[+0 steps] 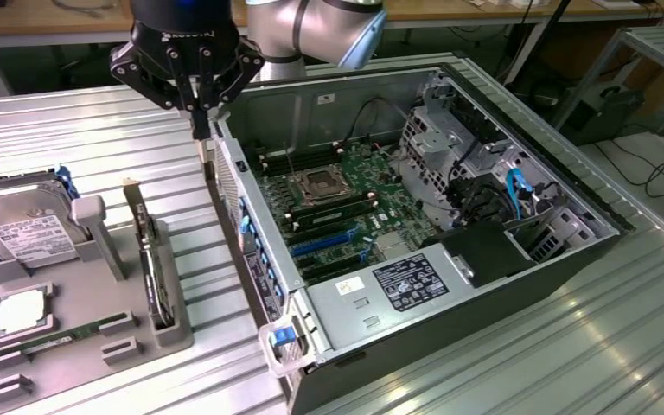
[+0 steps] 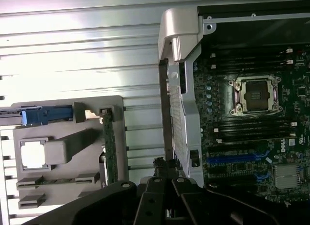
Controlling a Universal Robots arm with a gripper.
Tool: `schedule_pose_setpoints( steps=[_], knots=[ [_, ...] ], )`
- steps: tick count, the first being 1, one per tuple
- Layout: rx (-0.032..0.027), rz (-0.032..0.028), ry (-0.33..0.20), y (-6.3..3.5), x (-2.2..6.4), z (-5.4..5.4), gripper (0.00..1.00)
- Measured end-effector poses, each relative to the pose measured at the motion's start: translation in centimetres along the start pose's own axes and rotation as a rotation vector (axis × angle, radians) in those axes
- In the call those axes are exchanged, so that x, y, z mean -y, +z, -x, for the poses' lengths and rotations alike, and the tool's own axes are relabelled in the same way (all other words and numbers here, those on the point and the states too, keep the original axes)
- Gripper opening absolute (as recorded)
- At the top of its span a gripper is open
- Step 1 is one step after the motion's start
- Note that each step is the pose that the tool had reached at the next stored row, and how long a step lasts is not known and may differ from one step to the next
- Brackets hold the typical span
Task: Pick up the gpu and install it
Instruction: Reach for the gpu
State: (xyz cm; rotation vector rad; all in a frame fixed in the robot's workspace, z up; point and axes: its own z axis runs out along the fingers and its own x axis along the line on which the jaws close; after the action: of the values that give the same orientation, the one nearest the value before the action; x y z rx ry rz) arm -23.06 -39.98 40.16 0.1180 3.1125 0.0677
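The gpu (image 1: 144,246) stands on its edge in a slot of the grey holder (image 1: 107,285), its silver end bracket pointing up. In the wrist view the gpu (image 2: 109,147) appears as a thin green edge in that holder (image 2: 68,113). My gripper (image 1: 201,128) hangs above the near wall of the open computer case (image 1: 252,251), between the holder and the motherboard (image 1: 344,203). Its fingers are shut with nothing between them. It is well above the gpu and off towards the exterior view's right. The gripper (image 2: 161,172) sits over the case wall in the wrist view.
A silver hard drive (image 1: 27,229) with a white label stands in the holder beside the gpu. A processor chip (image 1: 21,311) and a memory stick (image 1: 67,339) lie lower in it. Blue expansion slots (image 1: 326,246) run across the motherboard. The power supply (image 1: 407,281) fills the case's near corner.
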Motion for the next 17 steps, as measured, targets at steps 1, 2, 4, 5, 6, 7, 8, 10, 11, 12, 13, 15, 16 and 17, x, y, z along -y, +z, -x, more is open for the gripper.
schedule_pose_setpoints(
  steps=[1,2,4,5,6,7,8,10,11,12,13,15,16,17],
  knots=[
    [0.0000,0.0000,0.000,0.00,0.01,-0.1,0.11],
    [0.0000,0.0000,0.000,-0.01,0.02,-0.2,0.11],
    [0.0000,0.0000,0.000,-0.01,0.05,-0.4,0.11],
    [0.0000,0.0000,0.000,-0.02,0.07,-0.6,0.11],
    [0.0000,0.0000,0.000,-0.02,0.08,-0.7,0.11],
    [0.0000,0.0000,0.000,-0.02,0.09,-0.8,0.11],
    [0.0000,0.0000,0.000,-0.03,0.10,-0.9,0.11],
    [0.0000,0.0000,0.000,-0.03,0.12,-1.1,0.11],
    [0.0000,0.0000,0.000,-0.04,0.13,-1.2,0.11],
    [0.0000,0.0000,0.000,-0.04,0.14,-1.3,0.11],
    [0.0000,0.0000,0.000,-0.04,0.16,-1.4,0.11],
    [0.0000,0.0000,0.000,-0.05,0.18,-1.6,0.11],
    [0.0000,0.0000,0.000,-0.05,0.20,-1.8,0.11],
    [0.0000,0.0000,0.000,-0.06,0.21,-1.9,0.11]
  ],
)
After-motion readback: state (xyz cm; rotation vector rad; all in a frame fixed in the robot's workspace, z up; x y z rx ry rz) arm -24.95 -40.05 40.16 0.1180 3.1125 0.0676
